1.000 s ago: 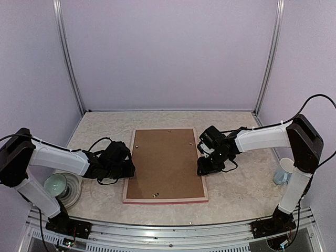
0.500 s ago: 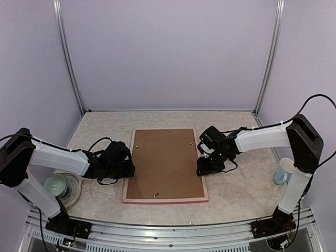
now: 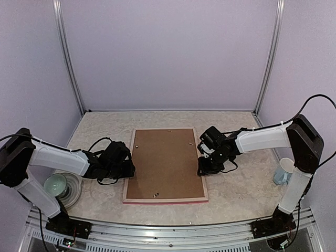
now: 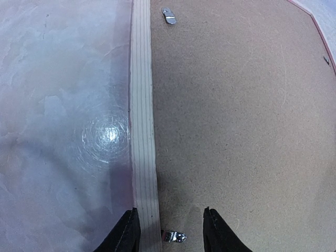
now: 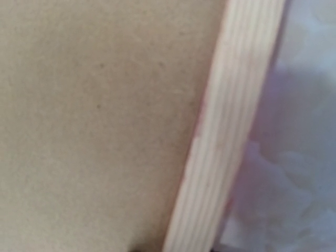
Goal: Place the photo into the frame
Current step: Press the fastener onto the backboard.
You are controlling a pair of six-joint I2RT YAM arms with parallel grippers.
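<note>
Top external: frame (image 3: 165,200) face down, brown board (image 3: 165,163) set in its back, long axis running near to far. Left pincer (image 4: 169,227) spread open astride the left rail (image 4: 142,131), metal clip (image 4: 173,236) between its fingers. Right pincer (image 3: 203,168) at the right rail (image 5: 226,131), opening unclear. Photo unseen, perhaps beneath the board

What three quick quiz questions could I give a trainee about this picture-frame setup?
1. True or false: the frame lies back-up, with the brown backing board showing.
2. In the left wrist view, what sits between the fingers of the left gripper? A: the frame's pale rail and a metal clip. B: a pen. C: the photo.
3. Fill in: the mug stands on the table's ___ side.

Key: 1 true; 2 A; 3 right.
</note>
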